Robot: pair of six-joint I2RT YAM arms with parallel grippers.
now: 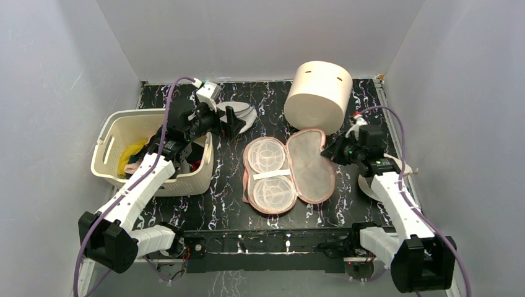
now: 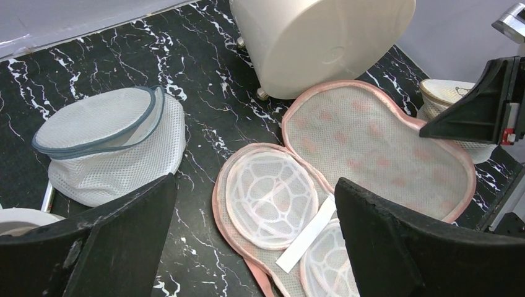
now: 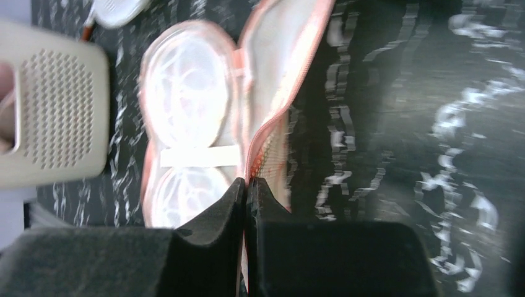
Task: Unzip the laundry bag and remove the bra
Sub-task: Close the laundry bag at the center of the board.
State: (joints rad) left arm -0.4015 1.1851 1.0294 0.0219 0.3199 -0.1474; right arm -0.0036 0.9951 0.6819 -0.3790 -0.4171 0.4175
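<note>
The laundry bag [image 1: 290, 171] lies open in the middle of the table, its pale mesh lining facing up. The left half holds two round white mesh cups [image 1: 269, 154] with a white strap across them. The lid [image 2: 377, 145] is swung out to the right. My right gripper [image 1: 329, 148] is shut on the lid's pink zipper rim [image 3: 263, 133] at its far right edge. My left gripper [image 1: 233, 121] is open and empty, above the table beyond the case's left side; in its wrist view the gripper [image 2: 257, 247] frames the cups. No black bra shows.
A cream lattice basket [image 1: 179, 179] holding clothes stands at the left. A round grey-white mesh bag [image 2: 111, 148] lies at the back beside my left gripper. A big cream drum [image 1: 317, 96] lies tipped behind the case. A round cream pouch [image 1: 370, 185] sits at the right.
</note>
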